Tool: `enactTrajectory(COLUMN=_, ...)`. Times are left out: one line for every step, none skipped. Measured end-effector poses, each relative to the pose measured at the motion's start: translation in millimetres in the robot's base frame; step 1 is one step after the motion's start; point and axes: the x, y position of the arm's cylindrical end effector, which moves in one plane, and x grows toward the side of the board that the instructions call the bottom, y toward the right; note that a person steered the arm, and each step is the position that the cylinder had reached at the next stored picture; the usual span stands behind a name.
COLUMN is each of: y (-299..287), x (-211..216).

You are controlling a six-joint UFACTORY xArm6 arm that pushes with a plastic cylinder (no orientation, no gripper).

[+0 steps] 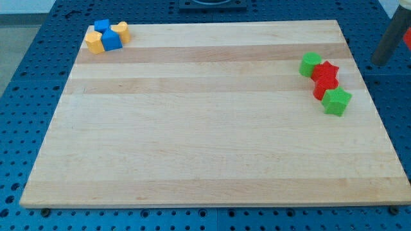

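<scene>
A: Pale wooden board (205, 128), visible grain bands, on blue perforated table (38, 38); matte finish.

B: Rod? Dark grey rod (392, 40) at the view's right edge, off the board; my tip (379, 62) over the blue table, nearest the red star block (326, 70), well apart from it.

A: Right cluster touching: green rounded block (310, 64), red star, red block (323, 88), green block (336, 101).

B: Top-left cluster: two blue blocks (110, 40), yellow blocks (95, 43) flanking. No writing legible.
</scene>
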Motion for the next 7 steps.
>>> enactTrajectory(y=-26, x=3)
enactTrajectory(y=-51, x=3)
enactTrajectory(y=-67, x=2)
enactTrajectory(y=-80, x=2)
enactTrajectory(y=-94, x=2)
enactTrajectory(y=-110, x=2)
enactTrajectory(y=-128, x=1)
